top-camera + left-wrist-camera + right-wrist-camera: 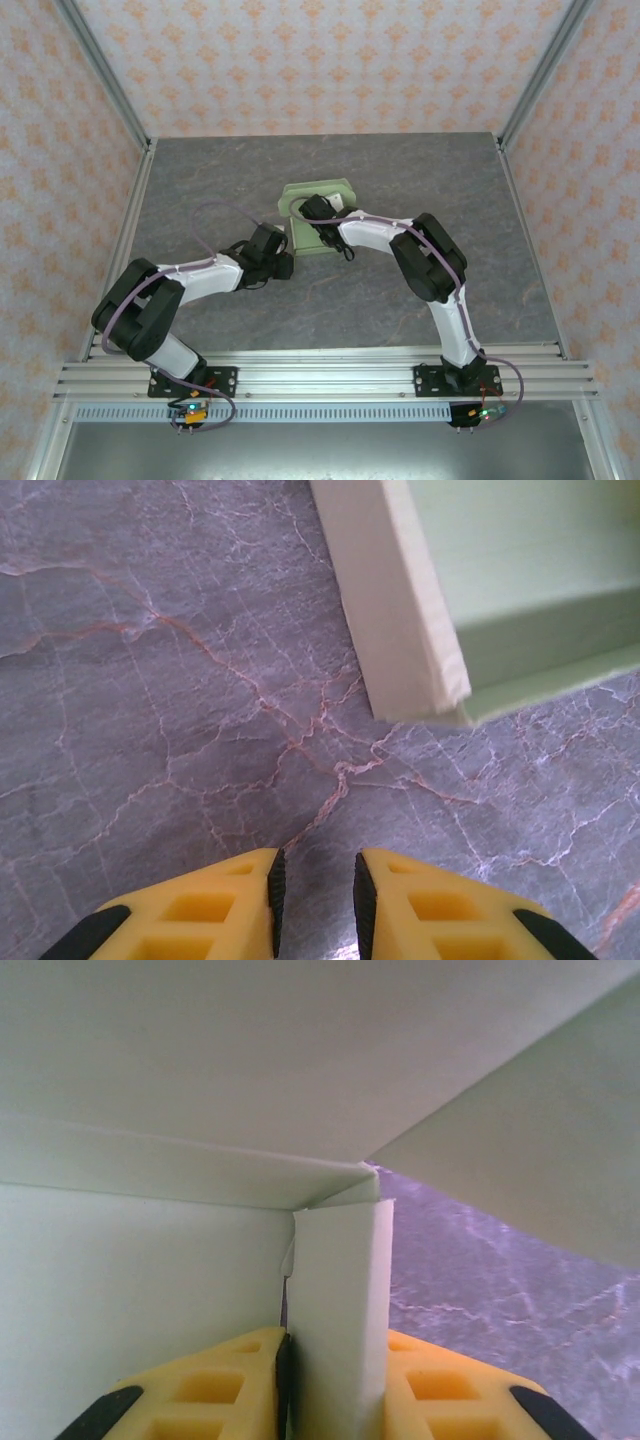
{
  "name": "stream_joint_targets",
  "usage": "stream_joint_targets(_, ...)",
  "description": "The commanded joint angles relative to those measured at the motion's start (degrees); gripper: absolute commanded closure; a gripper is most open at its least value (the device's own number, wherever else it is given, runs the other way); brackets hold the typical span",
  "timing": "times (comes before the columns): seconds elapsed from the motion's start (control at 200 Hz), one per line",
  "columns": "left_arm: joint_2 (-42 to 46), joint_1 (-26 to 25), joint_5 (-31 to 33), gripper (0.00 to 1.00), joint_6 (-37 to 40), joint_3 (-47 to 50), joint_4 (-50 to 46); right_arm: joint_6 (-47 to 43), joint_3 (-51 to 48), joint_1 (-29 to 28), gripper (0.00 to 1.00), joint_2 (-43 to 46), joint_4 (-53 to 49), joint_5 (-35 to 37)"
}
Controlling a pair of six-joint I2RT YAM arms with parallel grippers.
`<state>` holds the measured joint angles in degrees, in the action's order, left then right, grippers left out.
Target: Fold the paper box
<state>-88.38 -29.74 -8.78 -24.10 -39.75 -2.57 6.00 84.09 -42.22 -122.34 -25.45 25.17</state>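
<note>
We see the right tool part open around an upright wall of the paper box; the pale green card stands in the gap between its two yellow fingers. The left tool stands with only a narrow gap and holds nothing. It hangs over the grey bench, near one corner of the box but apart from it. In the view from above, the box lies about in the middle of the bench, between the two tools. We count one box and two tools.
</note>
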Motion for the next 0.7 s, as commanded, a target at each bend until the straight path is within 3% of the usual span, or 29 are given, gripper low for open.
stream_joint_targets(0.0,-0.26,-0.23,-0.62,0.72,-0.73,1.15,-0.35,3.17,-1.89,-0.15,0.76,-0.60,0.91,5.90)
stream_joint_targets(0.155,0.71,-0.26,-1.72,0.71,-1.01,0.73,-0.54,4.63,-2.43,-0.23,0.77,-0.03,0.57,5.55)
stream_joint_targets(0.305,6.41,-0.23,-0.96,0.69,-1.49,1.38,-1.56,5.36,-1.79,-0.23,0.68,2.00,-0.90,2.25)
stream_joint_targets(0.475,13.21,-0.07,4.57,0.65,0.09,-0.06,-8.32,7.46,-4.03,-0.23,0.63,8.21,-0.56,-2.87)
stream_joint_targets(0.691,19.68,1.58,6.75,0.57,0.54,-3.12,-13.67,9.60,-9.44,-0.19,0.58,18.51,0.80,-8.59)
